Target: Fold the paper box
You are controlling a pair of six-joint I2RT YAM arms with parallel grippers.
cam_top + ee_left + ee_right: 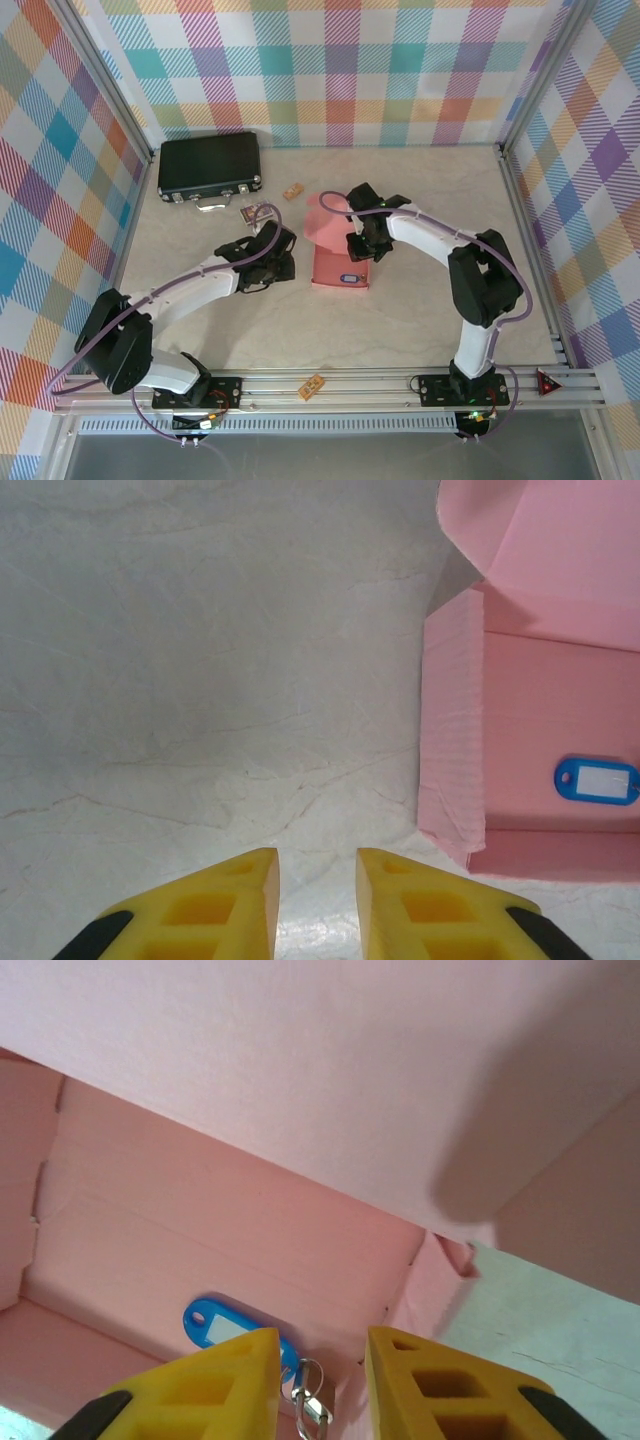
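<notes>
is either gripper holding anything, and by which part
Nothing is held. The left gripper hangs open over the marbled table beside the salmon-pink card box; the right gripper is open above its interior.

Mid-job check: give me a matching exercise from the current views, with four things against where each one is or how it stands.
Things:
1. paper box
2. blue key tag
3. black case
4. left gripper

Places or states:
A. far left of the table, shut
B. jaws apart over bare table, left of the box
C. lying inside the box
D. lid flap raised, tray open

Pairs: 1-D, 2-C, 3-A, 4-B
</notes>
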